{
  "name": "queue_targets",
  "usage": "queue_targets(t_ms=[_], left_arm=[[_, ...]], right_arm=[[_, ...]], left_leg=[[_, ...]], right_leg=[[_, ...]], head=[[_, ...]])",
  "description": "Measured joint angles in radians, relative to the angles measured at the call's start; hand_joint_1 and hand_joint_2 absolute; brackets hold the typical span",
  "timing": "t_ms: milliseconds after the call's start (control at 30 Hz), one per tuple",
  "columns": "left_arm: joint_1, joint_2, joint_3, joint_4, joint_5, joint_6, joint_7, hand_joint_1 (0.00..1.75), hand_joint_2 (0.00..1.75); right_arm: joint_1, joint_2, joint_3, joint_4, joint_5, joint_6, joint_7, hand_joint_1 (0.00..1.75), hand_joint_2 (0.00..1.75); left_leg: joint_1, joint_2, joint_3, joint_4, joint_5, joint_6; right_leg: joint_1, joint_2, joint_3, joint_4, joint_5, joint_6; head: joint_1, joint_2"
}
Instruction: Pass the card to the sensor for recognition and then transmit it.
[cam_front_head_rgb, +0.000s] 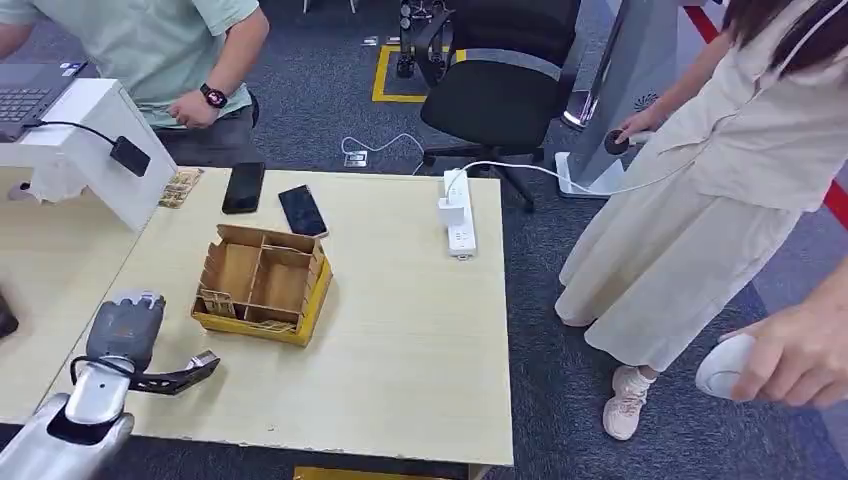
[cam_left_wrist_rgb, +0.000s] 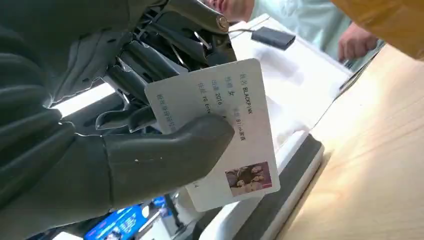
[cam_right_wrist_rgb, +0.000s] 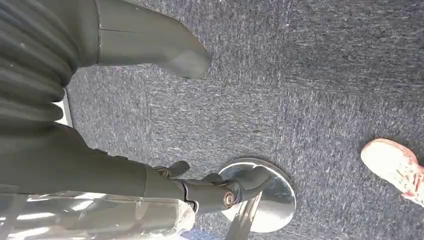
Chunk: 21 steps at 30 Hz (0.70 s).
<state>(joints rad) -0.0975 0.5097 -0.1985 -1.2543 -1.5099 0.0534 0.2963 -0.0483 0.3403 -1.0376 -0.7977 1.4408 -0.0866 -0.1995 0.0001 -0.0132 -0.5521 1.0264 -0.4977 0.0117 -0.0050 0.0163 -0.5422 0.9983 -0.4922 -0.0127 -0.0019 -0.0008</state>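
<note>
**Left Hand Gripping the Card Above the Table**

The left hand (cam_front_head_rgb: 125, 325) gripped the card (cam_left_wrist_rgb: 220, 130), which we saw pinned between the thick thumb (cam_left_wrist_rgb: 170, 150) and the darker fingers (cam_left_wrist_rgb: 145, 65) in the left wrist view. The hand hovered over the near left part of the wooden table (cam_front_head_rgb: 420, 330), just beside the cardboard box (cam_front_head_rgb: 262, 282). We located the black sensor (cam_front_head_rgb: 130, 155) on the white stand (cam_front_head_rgb: 95, 140), well apart from the hand. The right hand (cam_right_wrist_rgb: 150, 45) hung over grey carpet (cam_right_wrist_rgb: 300, 75), holding nothing, its fingers apart. We noted two phones (cam_front_head_rgb: 243, 187) and a power strip (cam_front_head_rgb: 458, 212) on the table.
</note>
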Motion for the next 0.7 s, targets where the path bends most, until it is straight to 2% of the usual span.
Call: queue_targets(t_ms=[300,433,533,633,700], left_arm=[[0.026,-0.046,0.096,-0.082,0.000,-0.048,0.184,1.75,1.75],[0.033,-0.055,0.117,-0.120,0.000,-0.065,0.196,1.75,1.75],[0.030,-0.060,0.122,-0.133,0.000,-0.057,0.249,1.75,1.75],[0.029,-0.062,0.121,-0.145,0.000,-0.053,0.244,1.75,1.75],[0.022,-0.064,0.121,-0.145,0.000,-0.052,0.216,1.75,1.75]], right_arm=[[0.003,0.002,0.003,-0.019,-0.002,0.003,0.014,0.00,1.75],[0.003,0.001,0.010,-0.018,-0.025,-0.008,0.018,0.00,1.75],[0.003,0.001,0.016,-0.020,-0.034,-0.006,0.023,0.00,1.75],[0.003,0.001,0.027,-0.026,-0.041,0.001,0.032,0.00,1.75],[0.005,0.001,0.032,-0.028,-0.042,0.001,0.033,0.00,1.75]], left_leg=[[0.000,0.000,0.000,0.000,0.000,0.000],[0.000,0.000,0.000,0.000,0.000,0.000],[0.000,0.000,0.000,0.000,0.000,0.000],[0.000,0.000,0.000,0.000,0.000,0.000],[0.000,0.000,0.000,0.000,0.000,0.000]], right_leg=[[0.000,0.000,0.000,0.000,0.000,0.000],[0.000,0.000,0.000,0.000,0.000,0.000],[0.000,0.000,0.000,0.000,0.000,0.000],[0.000,0.000,-0.001,0.000,0.000,0.000],[0.000,0.000,-0.001,0.000,0.000,0.000]], head=[[0.000,0.000],[0.000,0.000],[0.000,0.000],[0.001,0.000],[0.001,0.000]])
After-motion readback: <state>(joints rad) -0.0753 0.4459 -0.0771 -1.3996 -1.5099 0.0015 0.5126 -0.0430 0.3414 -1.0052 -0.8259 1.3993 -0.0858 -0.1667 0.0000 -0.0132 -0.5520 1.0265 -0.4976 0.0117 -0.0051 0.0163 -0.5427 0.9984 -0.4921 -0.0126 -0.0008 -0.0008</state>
